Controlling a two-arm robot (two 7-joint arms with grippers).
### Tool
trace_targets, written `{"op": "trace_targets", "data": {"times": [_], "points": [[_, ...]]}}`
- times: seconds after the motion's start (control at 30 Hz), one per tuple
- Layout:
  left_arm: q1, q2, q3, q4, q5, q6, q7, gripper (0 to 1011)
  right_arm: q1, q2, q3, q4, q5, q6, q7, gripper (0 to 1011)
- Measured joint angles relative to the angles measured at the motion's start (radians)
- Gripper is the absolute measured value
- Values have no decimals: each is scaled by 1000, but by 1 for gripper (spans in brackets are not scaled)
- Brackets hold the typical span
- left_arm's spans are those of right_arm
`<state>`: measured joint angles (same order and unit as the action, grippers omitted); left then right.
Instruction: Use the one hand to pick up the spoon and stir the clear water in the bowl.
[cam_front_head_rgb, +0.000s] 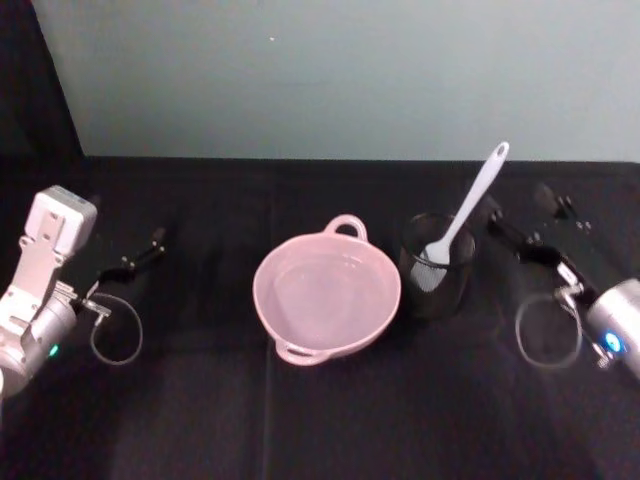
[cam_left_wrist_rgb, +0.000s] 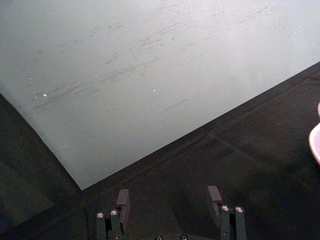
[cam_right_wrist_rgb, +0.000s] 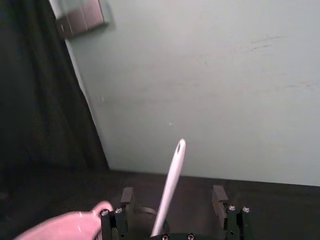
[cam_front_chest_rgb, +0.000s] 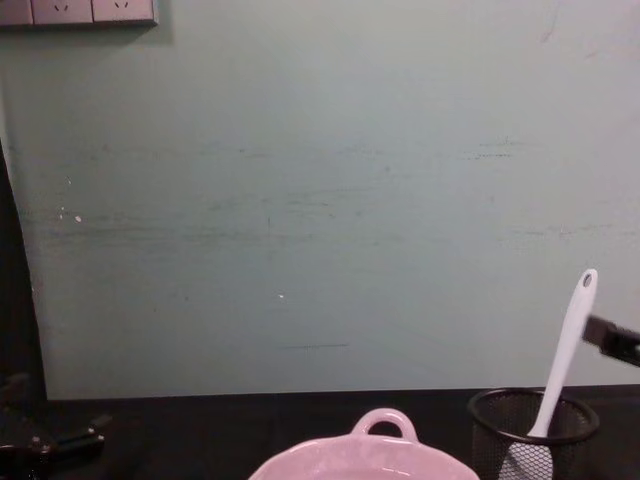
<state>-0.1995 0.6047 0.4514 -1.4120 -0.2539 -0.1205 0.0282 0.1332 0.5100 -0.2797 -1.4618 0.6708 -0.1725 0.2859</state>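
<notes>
Pink bowl (cam_front_head_rgb: 262, 300) of clear water (cam_front_head_rgb: 325, 295) sits centre; at its 3 o'clock a black mesh cup (cam_front_head_rgb: 440, 290) holds the white spoon (cam_front_head_rgb: 470, 205), handle leaning toward 1 o'clock. Right gripper (cam_right_wrist_rgb: 173, 192), jaws wide, hovers at the cup's 3 o'clock; left gripper (cam_left_wrist_rgb: 168, 192), also wide, lies at the bowl's 9 o'clock.

Silver arms (cam_front_head_rgb: 622, 322) — slim black jaws (silver screws (cam_right_wrist_rgb: 232, 208)), looped cables (cam_front_head_rgb: 546, 335), blue light (cam_front_head_rgb: 612, 343).
</notes>
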Motion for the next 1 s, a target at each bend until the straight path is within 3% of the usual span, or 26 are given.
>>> {"op": "trace_targets", "data": {"times": [0.13, 0.27, 0.53, 0.67, 1.0], "points": [[0, 0, 0, 0, 0, 0, 0, 1011, 63, -60, 14, 84, 80, 10, 77, 1003], [0, 0, 0, 0, 0, 0, 0, 1011, 105, -93, 26, 139, 126, 36, 120, 1002], [0, 0, 0, 0, 0, 0, 0, 1011, 161, -129, 42, 212, 168, 96, 165, 1003], [0, 0, 0, 0, 0, 0, 0, 1011, 179, -139, 51, 242, 191, 120, 186, 947], [0, 0, 0, 0, 0, 0, 0, 1011, 202, -152, 56, 278, 228, 130, 232, 654]]}}
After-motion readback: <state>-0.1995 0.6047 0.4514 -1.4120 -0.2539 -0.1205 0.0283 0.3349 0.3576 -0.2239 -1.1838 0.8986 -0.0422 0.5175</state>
